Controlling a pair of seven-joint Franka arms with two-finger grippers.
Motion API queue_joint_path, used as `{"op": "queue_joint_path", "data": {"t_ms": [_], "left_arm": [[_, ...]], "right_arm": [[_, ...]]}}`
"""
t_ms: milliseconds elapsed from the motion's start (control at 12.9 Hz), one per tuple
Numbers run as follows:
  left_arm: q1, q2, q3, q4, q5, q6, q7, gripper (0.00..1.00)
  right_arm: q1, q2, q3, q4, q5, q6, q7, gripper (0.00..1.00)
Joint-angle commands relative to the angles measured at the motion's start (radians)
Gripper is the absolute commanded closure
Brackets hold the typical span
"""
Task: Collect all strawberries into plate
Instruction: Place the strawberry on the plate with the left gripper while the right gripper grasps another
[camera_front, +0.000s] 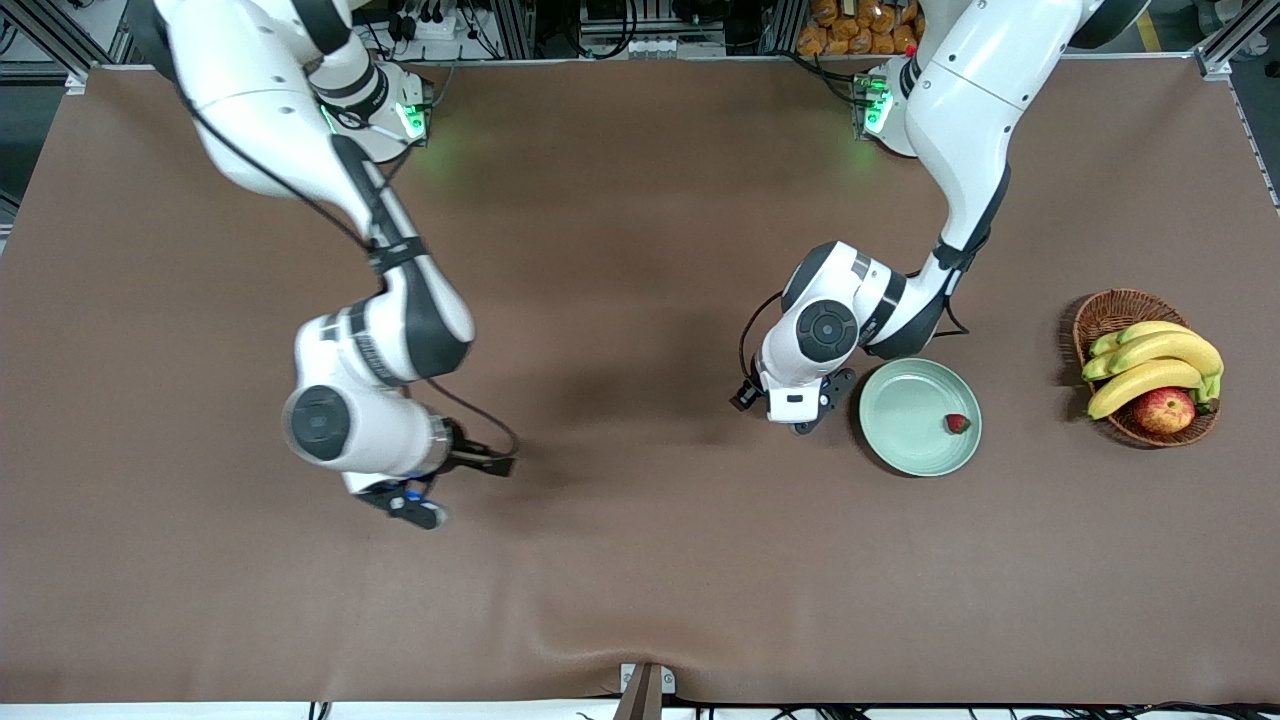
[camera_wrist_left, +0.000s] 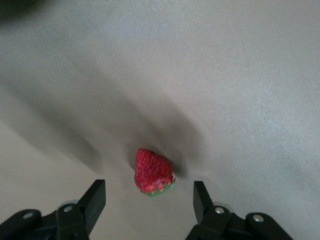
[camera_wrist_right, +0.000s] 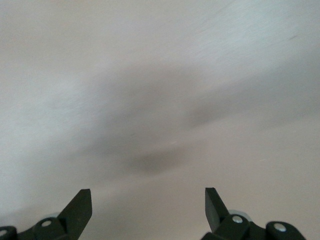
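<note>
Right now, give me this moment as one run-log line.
left gripper: open over strawberry on table | right gripper: open, empty | plate: one strawberry in plate

Both arms extended over the table, both grippers open.

The left arm reaches from its base with the forearm angled down and the wrist bent so that the left gripper (camera_wrist_left: 149, 202) points downward, low over the table; its fingers (camera_wrist_left: 95, 199) are spread wide and nothing is between them. The right arm extends farther out, elbow raised, wrist turned downward; the right gripper (camera_wrist_right: 148, 210) hangs over the table with its fingers (camera_wrist_right: 80, 207) parted even wider and nothing held.
</note>
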Motion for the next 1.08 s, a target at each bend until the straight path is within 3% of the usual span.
{"op": "queue_joint_path", "data": {"t_ms": [0, 77, 310, 387, 464, 542, 851, 1006], "left_arm": [[-0.01, 0.012, 0.009, -0.001, 0.061, 0.012, -0.053, 0.23], [-0.008, 0.019, 0.009, -0.001, 0.071, 0.012, -0.06, 0.25], [-0.002, 0.021, 0.011, 0.003, 0.071, 0.012, -0.06, 0.49], [0.002, 0.022, 0.011, 0.006, 0.072, 0.012, -0.057, 0.63], [0.004, 0.022, 0.011, 0.012, 0.072, 0.012, -0.045, 0.86], [0.007, 0.019, 0.011, 0.023, 0.072, 0.012, -0.04, 1.0], [0.03, -0.049, 0.012, 0.02, 0.074, -0.009, 0.004, 1.0], [0.056, -0.114, 0.012, 0.026, 0.078, -0.078, 0.102, 1.0]], "right_arm": [[-0.082, -0.116, 0.016, -0.157, -0.021, 0.008, -0.132, 0.0], [-0.116, -0.131, 0.016, -0.181, -0.039, 0.008, -0.19, 0.0], [-0.193, -0.142, 0.016, -0.22, -0.182, 0.014, -0.258, 0.0], [-0.204, -0.141, 0.016, -0.227, -0.223, 0.017, -0.259, 0.0], [-0.221, -0.138, 0.016, -0.232, -0.254, 0.02, -0.272, 0.0], [-0.242, -0.132, 0.017, -0.234, -0.263, 0.022, -0.307, 0.0], [-0.301, -0.119, 0.017, -0.295, -0.263, 0.132, -0.402, 0.0], [-0.314, -0.106, 0.017, -0.295, -0.265, 0.149, -0.405, 0.05]]}}
